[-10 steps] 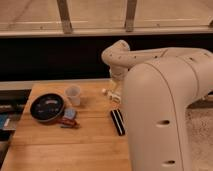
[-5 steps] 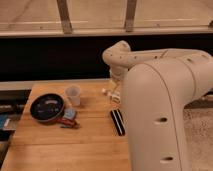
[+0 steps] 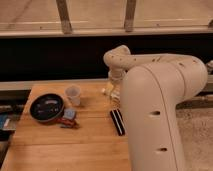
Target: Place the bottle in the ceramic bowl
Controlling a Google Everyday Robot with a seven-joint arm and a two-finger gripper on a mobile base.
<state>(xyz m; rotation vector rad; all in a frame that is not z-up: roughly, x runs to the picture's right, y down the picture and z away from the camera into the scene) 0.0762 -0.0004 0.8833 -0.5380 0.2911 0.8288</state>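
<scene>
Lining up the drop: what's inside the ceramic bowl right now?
The ceramic bowl shows only faint pale marks on its dark floor; nothing in it is covered. The gripper hangs by the bottle, away from the bowl.

Arm (image 3: 160, 110): the bulky white link fills the right foreground, and a slimmer link runs left from its top to a rounded joint (image 3: 117, 57), then turns straight down. The wrist (image 3: 116, 75) hangs vertical below that joint. The gripper (image 3: 114, 90) sits at its lower end, pointing down, partly hidden behind the big link, jaws spread apart.

Gripper lower; gripper (image 3: 115, 84) at table's (image 3: 75, 142) far edge, by bottle (image 3: 108, 92).
</scene>
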